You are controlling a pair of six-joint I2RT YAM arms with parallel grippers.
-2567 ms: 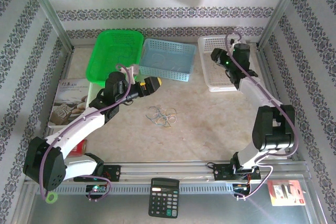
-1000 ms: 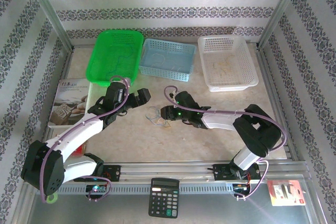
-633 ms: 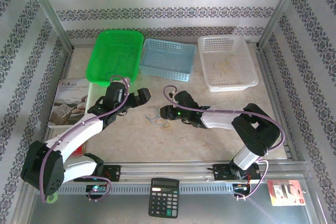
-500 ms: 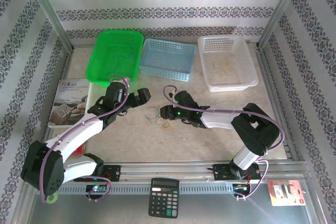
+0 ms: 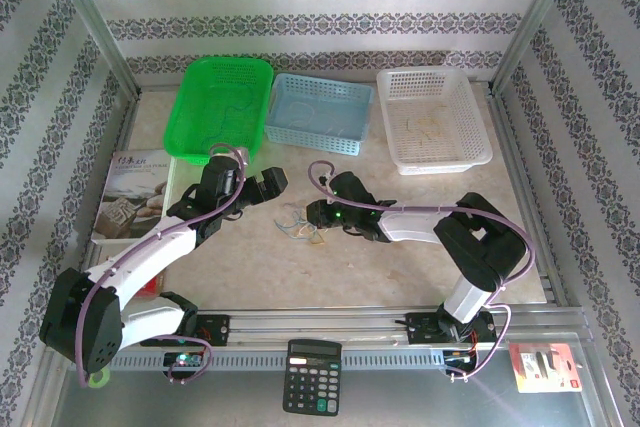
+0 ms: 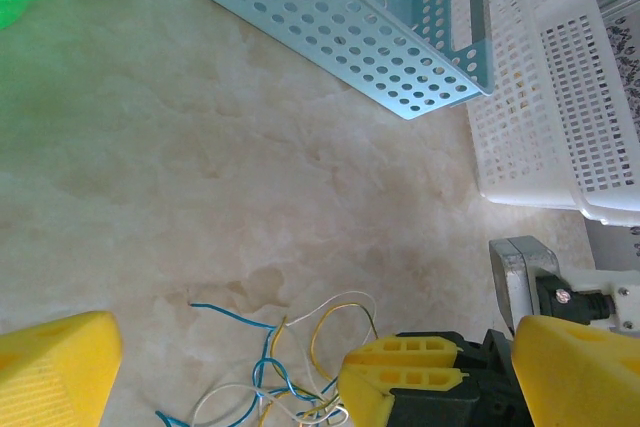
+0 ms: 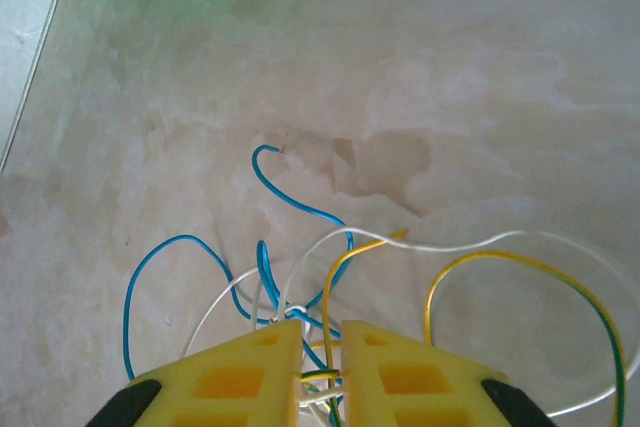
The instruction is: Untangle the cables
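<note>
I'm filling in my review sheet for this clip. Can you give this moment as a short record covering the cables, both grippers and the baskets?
cables: tangle of blue, yellow, white and green wires, lying mid-table
right gripper: down at the tangle, fingers closed on several wires
left gripper: open, close to the tangle, holding nothing
baskets: green basket, blue basket and white basket in a row at the far edge
task state: wires not yet separated

Matt, mottled stone-look table (image 6: 200,147); glossy perforated plastic blue basket (image 6: 330,22) beside the white basket (image 6: 570,77); smooth thin plastic-sheathed cables (image 7: 330,244)
</note>
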